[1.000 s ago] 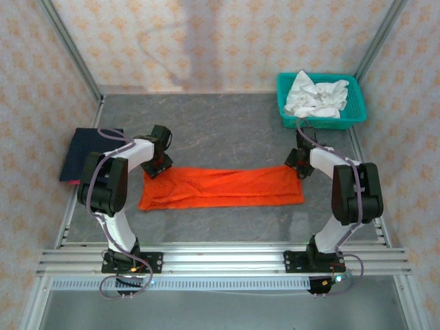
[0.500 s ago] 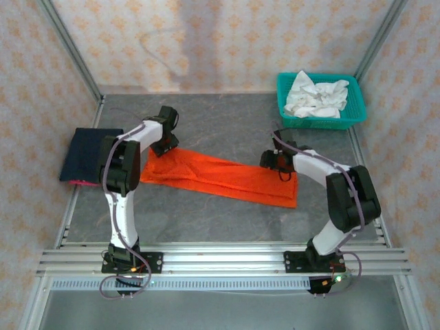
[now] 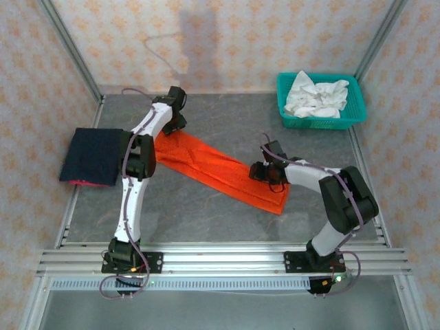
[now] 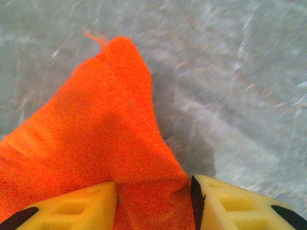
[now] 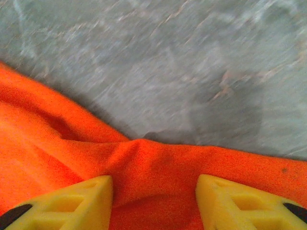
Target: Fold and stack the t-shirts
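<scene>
Cloth bunches between the yellow fingers of the right pincer (image 5: 153,189), which is part open and pressing on the edge of the orange-red t-shirt (image 3: 220,172). A raised fold runs from its jaws off to its left, and bare grey table (image 5: 192,57) lies just ahead of it. This pincer presses on the shirt near its nearer, right-hand end. From there the shirt stretches as a long folded strip, slanting away and leftward to the left pincer (image 4: 153,191). That pincer is likewise part open on orange cloth, pressing on the far left end. A dark navy t-shirt (image 3: 89,157) lies folded well to the left pincer's left. Far beyond the right pincer, to its right, a teal basket (image 3: 289,117) holds crumpled white cloth (image 3: 316,96).
</scene>
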Robot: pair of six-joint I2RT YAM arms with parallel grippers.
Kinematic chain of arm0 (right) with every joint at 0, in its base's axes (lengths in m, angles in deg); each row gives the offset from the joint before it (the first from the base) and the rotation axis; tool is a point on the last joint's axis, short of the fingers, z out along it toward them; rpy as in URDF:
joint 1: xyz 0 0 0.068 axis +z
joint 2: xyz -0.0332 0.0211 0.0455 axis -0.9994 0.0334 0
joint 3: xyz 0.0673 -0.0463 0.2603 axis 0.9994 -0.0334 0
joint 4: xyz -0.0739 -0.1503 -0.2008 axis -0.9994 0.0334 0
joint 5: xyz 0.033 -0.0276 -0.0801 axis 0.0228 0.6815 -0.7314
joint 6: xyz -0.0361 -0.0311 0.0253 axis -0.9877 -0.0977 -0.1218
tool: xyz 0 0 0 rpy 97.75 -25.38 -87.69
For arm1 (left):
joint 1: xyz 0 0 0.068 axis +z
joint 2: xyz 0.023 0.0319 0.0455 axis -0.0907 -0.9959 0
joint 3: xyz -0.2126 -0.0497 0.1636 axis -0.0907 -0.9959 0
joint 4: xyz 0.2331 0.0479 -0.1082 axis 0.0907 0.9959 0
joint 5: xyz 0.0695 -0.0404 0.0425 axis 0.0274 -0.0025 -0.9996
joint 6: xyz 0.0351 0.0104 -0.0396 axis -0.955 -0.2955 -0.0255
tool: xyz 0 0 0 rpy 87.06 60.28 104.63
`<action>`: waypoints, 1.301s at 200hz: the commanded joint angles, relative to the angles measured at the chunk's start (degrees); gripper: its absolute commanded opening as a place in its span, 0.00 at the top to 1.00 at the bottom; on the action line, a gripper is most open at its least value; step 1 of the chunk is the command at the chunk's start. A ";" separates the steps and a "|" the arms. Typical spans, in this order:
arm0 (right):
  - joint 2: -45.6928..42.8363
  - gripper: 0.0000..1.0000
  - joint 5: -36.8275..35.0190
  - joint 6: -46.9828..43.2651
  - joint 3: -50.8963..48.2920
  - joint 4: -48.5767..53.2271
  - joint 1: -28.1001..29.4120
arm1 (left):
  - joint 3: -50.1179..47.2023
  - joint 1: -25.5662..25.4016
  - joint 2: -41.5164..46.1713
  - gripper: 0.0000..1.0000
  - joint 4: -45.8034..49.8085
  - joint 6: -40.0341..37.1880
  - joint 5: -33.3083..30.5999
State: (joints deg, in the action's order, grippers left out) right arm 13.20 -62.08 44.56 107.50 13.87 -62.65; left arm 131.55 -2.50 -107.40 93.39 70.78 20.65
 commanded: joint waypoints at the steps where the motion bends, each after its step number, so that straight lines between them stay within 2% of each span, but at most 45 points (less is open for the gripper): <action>1: 1.50 0.50 3.84 4.14 -4.00 4.72 3.19 | 8.05 0.67 -6.36 0.54 7.12 -2.03 1.56; 29: -0.32 0.50 3.47 4.42 -2.16 6.33 5.08 | 15.92 0.66 -9.99 0.49 8.04 -2.26 5.34; 65: -4.66 0.44 -1.72 0.51 2.10 8.36 5.08 | 14.87 0.71 -3.47 0.34 6.41 -2.80 9.05; 82: -5.00 0.42 -2.20 -1.59 3.82 8.00 5.07 | 11.53 0.74 2.07 0.22 5.84 -3.04 7.56; 100: -4.59 0.41 -1.81 -3.63 5.25 6.51 5.22 | 3.57 0.92 9.54 0.08 2.90 -2.81 5.26; 115: -3.32 0.41 -1.33 -4.54 7.09 5.18 5.26 | -4.62 0.97 15.96 0.07 -0.03 -1.89 1.95; 138: -0.16 0.41 0.07 -5.52 11.28 3.50 5.96 | -16.08 1.10 24.04 0.13 -1.63 1.49 -4.60; 171: 6.89 0.40 0.63 -7.63 20.48 2.22 9.28 | -27.08 1.98 28.61 0.31 -1.94 8.13 -8.84; 210: 11.12 0.40 2.31 -7.40 24.32 1.52 11.99 | -29.36 2.67 25.72 0.53 -0.18 12.67 -9.07; 241: 9.54 0.40 0.82 -6.74 21.51 1.60 12.10 | -29.70 3.03 23.08 0.60 -0.36 15.50 -8.60; 252: 8.72 0.40 -0.06 -6.68 20.44 1.74 12.10 | -29.25 3.06 21.88 0.67 -1.59 15.16 -6.80; 260: 8.21 0.41 -0.59 -6.59 19.82 1.83 12.10 | -28.19 3.05 20.70 0.76 -1.45 14.91 -6.00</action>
State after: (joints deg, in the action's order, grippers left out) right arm 23.87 -60.40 38.29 129.71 15.42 -50.41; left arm 101.85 0.10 -84.91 92.12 83.61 14.46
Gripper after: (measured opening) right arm 0.595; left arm 0.333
